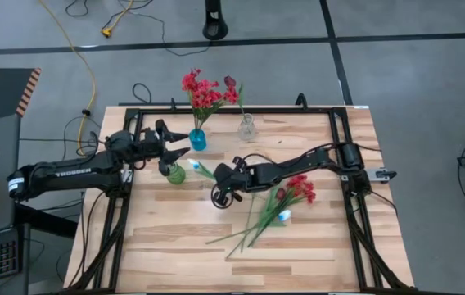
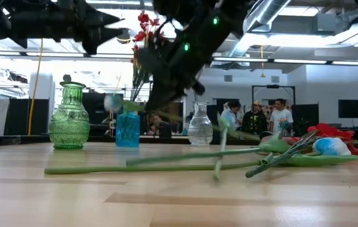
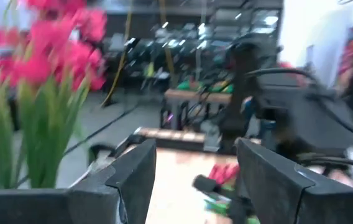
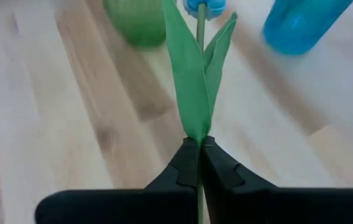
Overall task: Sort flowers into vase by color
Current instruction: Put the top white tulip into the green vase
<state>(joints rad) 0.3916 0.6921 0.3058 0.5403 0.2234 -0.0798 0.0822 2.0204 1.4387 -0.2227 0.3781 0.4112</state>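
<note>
Green leaves and a thin stem are pinched between your right gripper (image 4: 199,163) fingers: a white artificial tulip (image 4: 204,6), lifted over the wooden counter (image 1: 314,246) and pointing toward the green glass vase (image 1: 176,173) and the blue glass vase (image 1: 197,140). Red clustered blossoms (image 1: 204,92) already stand in the blue vase, and a dark maroon tulip (image 1: 231,83) in the clear glass vase (image 1: 247,129). More flowers (image 1: 286,201) lie loose on the counter. Your left gripper (image 1: 177,147) hovers spread beside the blue vase.
</note>
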